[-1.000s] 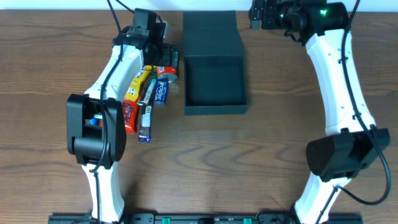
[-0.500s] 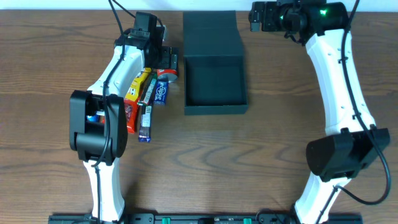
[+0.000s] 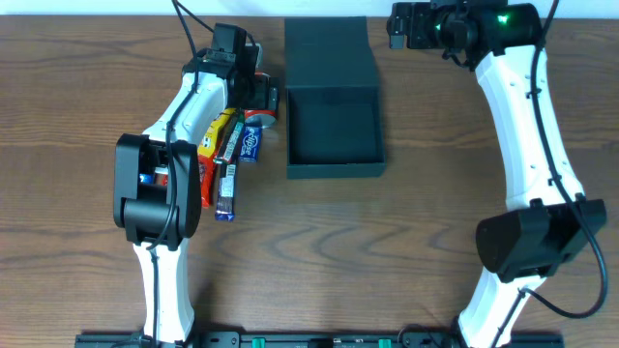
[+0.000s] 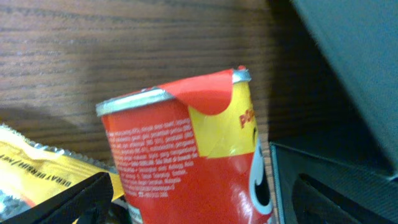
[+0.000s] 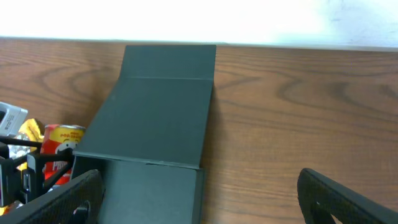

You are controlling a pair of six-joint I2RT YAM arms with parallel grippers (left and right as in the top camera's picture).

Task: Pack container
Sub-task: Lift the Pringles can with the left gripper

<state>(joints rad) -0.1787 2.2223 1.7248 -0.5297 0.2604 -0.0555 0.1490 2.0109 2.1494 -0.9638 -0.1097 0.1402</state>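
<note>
A brown wood-grain table [image 3: 406,232] meets a white wall [image 5: 249,18] behind.

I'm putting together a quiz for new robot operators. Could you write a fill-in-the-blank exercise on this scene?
1. The lid of the box is ____.
2. Inside, the box holds ____.
3. The can by the left gripper is mostly ____ in colour.
4. The snack packets all lie to the ____ of the box.

Missing words: open; nothing; red; left
</note>
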